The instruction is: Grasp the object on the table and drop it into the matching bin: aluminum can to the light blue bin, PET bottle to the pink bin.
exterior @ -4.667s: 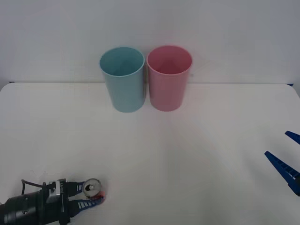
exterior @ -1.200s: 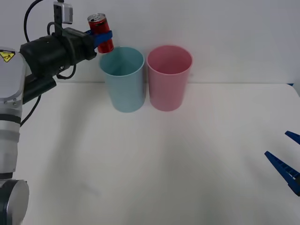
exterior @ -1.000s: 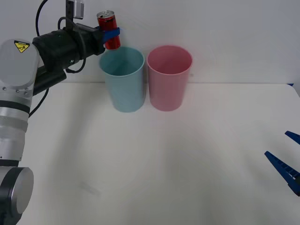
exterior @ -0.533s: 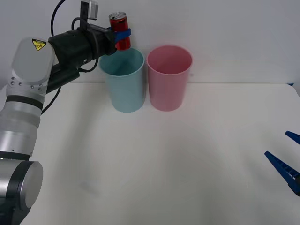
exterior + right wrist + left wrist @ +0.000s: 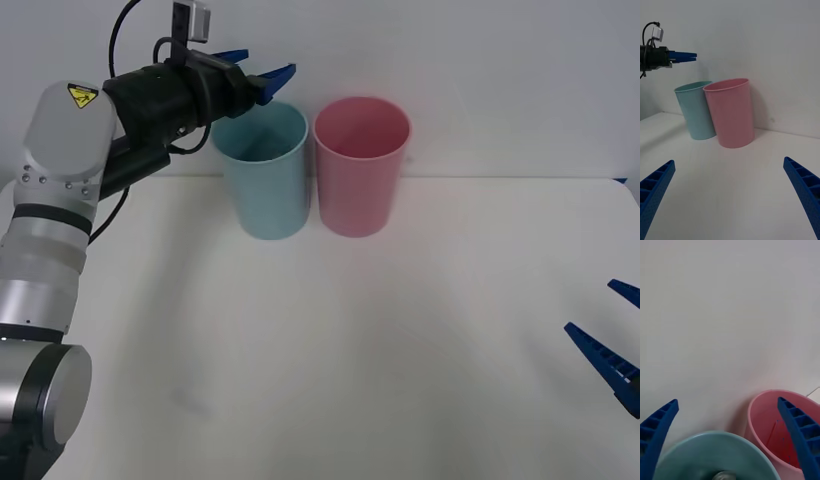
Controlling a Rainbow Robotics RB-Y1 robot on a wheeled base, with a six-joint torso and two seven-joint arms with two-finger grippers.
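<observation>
Left gripper (image 5: pixel 262 72) hangs above the rim of the light blue bin (image 5: pixel 265 185), at about 11 o'clock in the front view, fingers spread wide with nothing between them. The aluminum can (image 5: pixel 720 475) lies down inside that bin: a sliver of its silver top shows in the left wrist view, low within the blue rim. So the drop looks done, by my reading. The pink bin (image 5: pixel 360 180) stands just beside the blue one, at its 3 o'clock, rims touching or nearly so; I cannot tell which. Right gripper (image 5: pixel 612 345) sits parked at about 4 o'clock over the table (image 5: pixel 320 350), fingers apart, holding nothing. Risks from here: the left fingers hang close over the rim, so a careless pull-back, dropping low or swinging toward 3 o'clock, could clip the blue bin and knock it into the pink one; both are tall and narrow at the foot, likely easy to tip. The front view gives both arms and the layout but no look into the blue bin. The right wrist view shows the bins from the side, standing upright, with the left gripper's fingers well above the blue rim.
</observation>
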